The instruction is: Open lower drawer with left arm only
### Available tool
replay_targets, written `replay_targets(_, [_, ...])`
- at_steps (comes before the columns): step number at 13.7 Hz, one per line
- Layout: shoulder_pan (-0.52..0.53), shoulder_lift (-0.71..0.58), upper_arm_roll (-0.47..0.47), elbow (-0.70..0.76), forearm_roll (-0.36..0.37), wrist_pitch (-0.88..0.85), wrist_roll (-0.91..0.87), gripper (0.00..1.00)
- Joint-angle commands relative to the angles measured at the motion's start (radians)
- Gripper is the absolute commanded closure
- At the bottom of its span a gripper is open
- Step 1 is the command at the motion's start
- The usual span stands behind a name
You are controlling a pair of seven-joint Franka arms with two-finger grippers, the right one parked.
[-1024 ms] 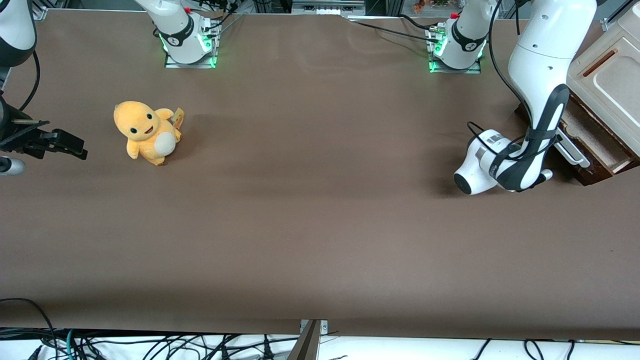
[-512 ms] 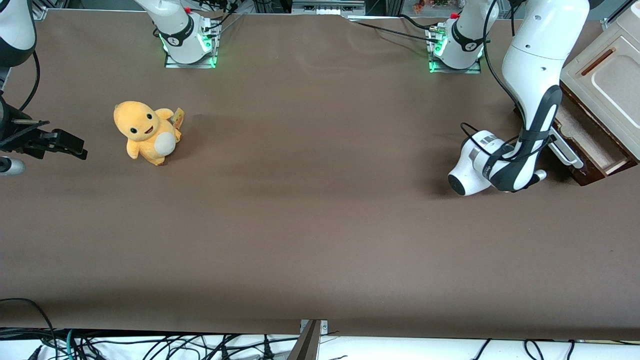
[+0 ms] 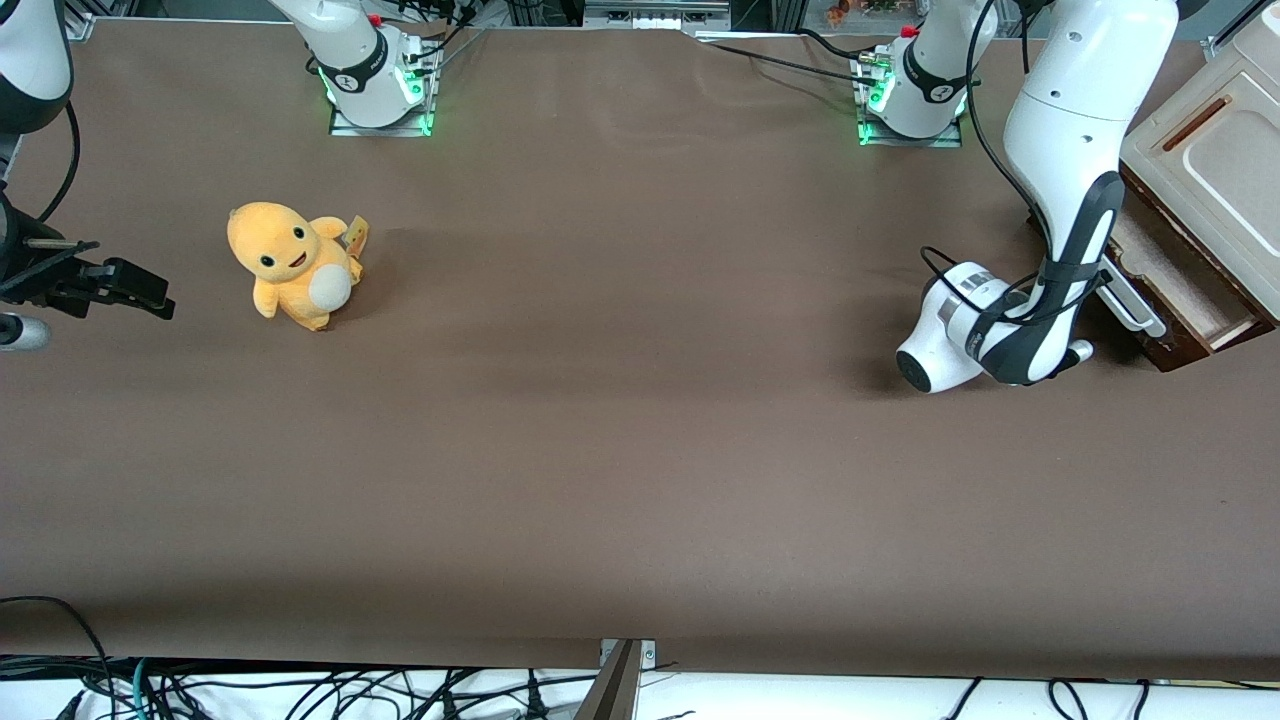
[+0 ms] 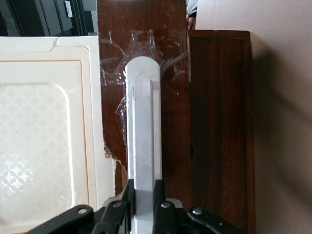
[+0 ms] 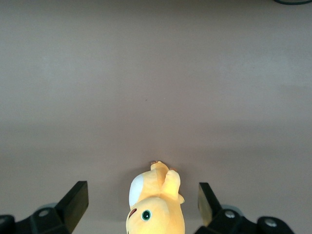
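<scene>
The lower drawer (image 3: 1178, 290) stands pulled partly out of the cabinet at the working arm's end of the table, with its beige lining showing. Its silver-white bar handle (image 3: 1135, 305) faces the table's middle. The left arm (image 3: 1060, 120) reaches down in front of the drawer, with its wrist block (image 3: 940, 350) low over the table. In the left wrist view my gripper (image 4: 144, 195) is shut on the bar handle (image 4: 144, 131), one black finger (image 4: 129, 192) on each side of it, against the dark wood drawer front (image 4: 214, 122).
The cream panel with a brown slot handle (image 3: 1215, 150) sits above the drawer and also shows in the left wrist view (image 4: 44, 136). A yellow plush toy (image 3: 290, 262) sits toward the parked arm's end. Two arm bases (image 3: 915, 85) stand at the table's back edge.
Over the last second the left arm moved a little toward the parked arm's end with the handle, and the drawer and cabinet shifted with it. Almost nothing moved in the last half second.
</scene>
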Motion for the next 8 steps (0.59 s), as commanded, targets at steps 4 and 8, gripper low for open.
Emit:
replay_targets(4, [-0.016, 0.028, -0.005, 0.045, -0.071, -0.05, 0.017, 0.94])
replay_targets(8, [-0.027, 0.029, -0.005, 0.045, -0.097, -0.05, -0.003, 0.94])
